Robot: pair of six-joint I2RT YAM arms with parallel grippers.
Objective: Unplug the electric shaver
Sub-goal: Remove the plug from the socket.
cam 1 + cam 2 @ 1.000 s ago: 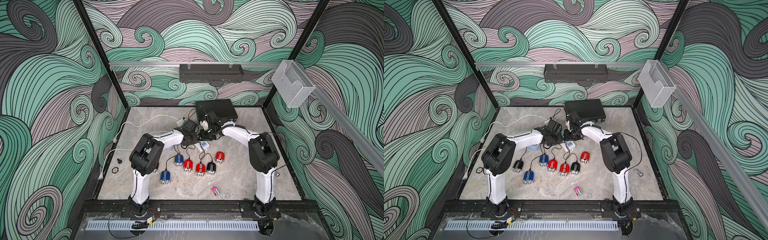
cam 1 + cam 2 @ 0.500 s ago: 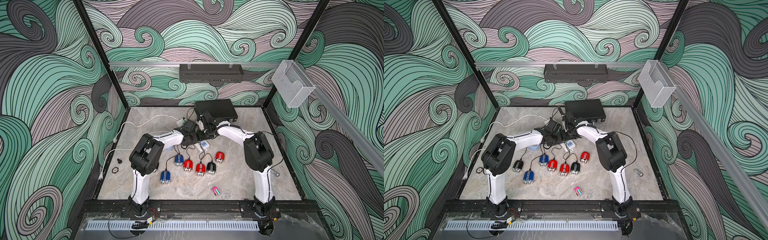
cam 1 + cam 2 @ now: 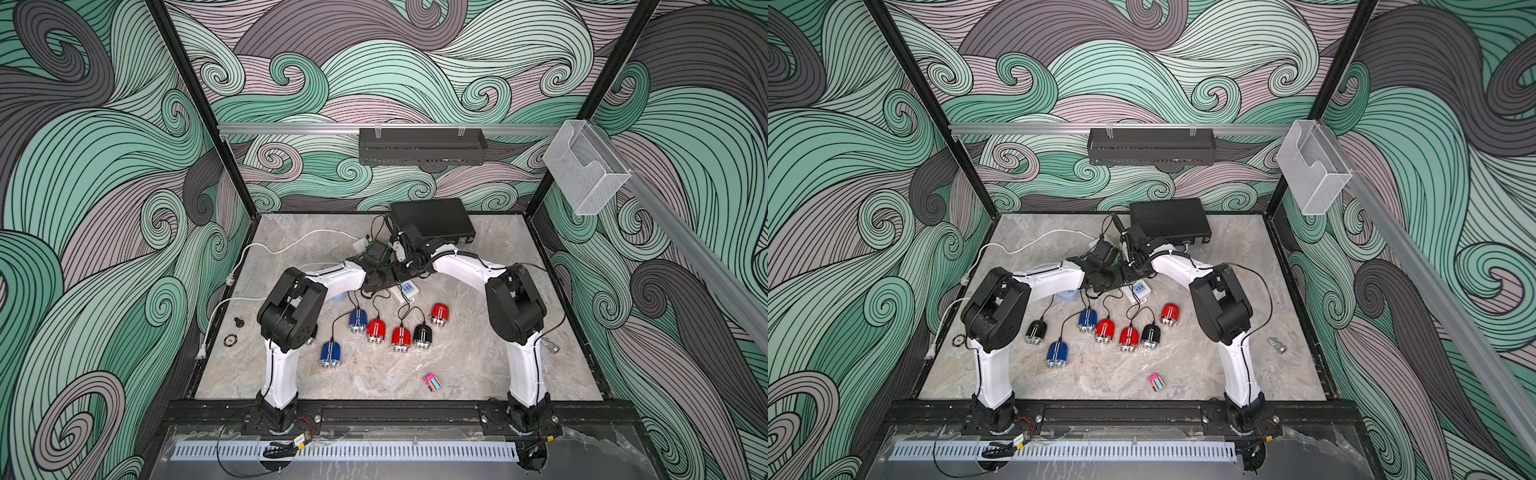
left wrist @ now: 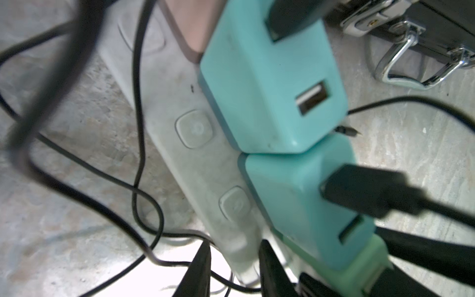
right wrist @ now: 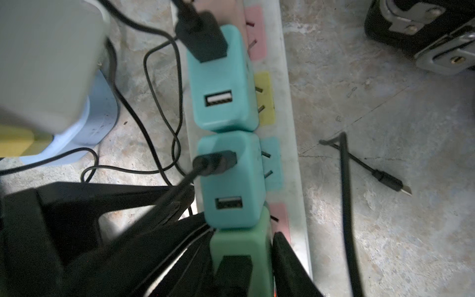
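Note:
Several electric shavers, red (image 3: 376, 330), blue (image 3: 357, 320) and black (image 3: 422, 336), lie mid-table, all but the rightmost red one with a thin black cable running toward the arms. In the left wrist view a white power strip (image 4: 180, 110) carries teal USB chargers (image 4: 270, 84). My left gripper (image 4: 231, 254) is shut on the strip's end. In the right wrist view, at the end of the row of teal chargers (image 5: 221, 84), my right gripper (image 5: 243, 239) is shut on a green charger (image 5: 241, 246). In both top views the two wrists meet over the strip, which hides the fingers.
A black case (image 3: 432, 220) stands at the back, close behind the grippers. A loose black cable with a bare plug (image 5: 385, 180) lies beside the strip. A white cord (image 3: 291, 243) trails left. A pink card (image 3: 432, 381) and a metal piece (image 3: 1277, 345) lie toward the front.
My right wrist and elbow have shifted a little to the left along the strip. The left arm and the shavers have stayed put.

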